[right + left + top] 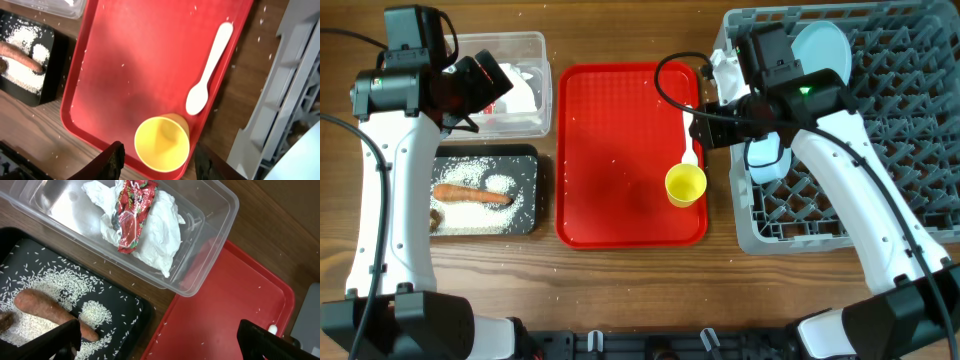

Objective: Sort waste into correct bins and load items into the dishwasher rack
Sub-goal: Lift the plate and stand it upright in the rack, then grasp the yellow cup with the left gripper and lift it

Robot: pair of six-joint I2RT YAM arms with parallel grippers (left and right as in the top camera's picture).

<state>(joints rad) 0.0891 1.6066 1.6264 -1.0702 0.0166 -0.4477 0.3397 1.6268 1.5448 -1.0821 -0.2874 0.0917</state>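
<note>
Clear plastic first, up at ten o'clock: the clear tub point(525, 45) holds the crumpled napkin point(160, 235) with the red wrapper point(132, 215) lying on top. The left gripper point(160, 340) hangs above it, jaws spread wide, nothing in them. At eight o'clock the black tray point(525, 160) carries the rice grains point(505, 215), the carrot stick point(470, 195) and, at its seven o'clock corner, the brown lump point(436, 218). The waste looks sorted, we'd say.

In the middle, the red tray point(620, 120) has scattered grains and two items. The white spoon point(210, 67) lies along its three o'clock edge, and the yellow cup point(686, 185) stands upright at five o'clock, just beside the spoon's bowl. The right gripper point(160, 150) hovers above that cup, fingers apart and empty.

At three o'clock, the dishwasher rack point(910, 120) already has the light blue plate point(820, 50) among its pegs toward eleven o'clock. We judge that loading is the step in hand. Next, the left gripper must drop over the cup's rim, close on its wall and carry it to the rack without tipping it.

Writing? The wrapper shows print, but we cannot read it.
</note>
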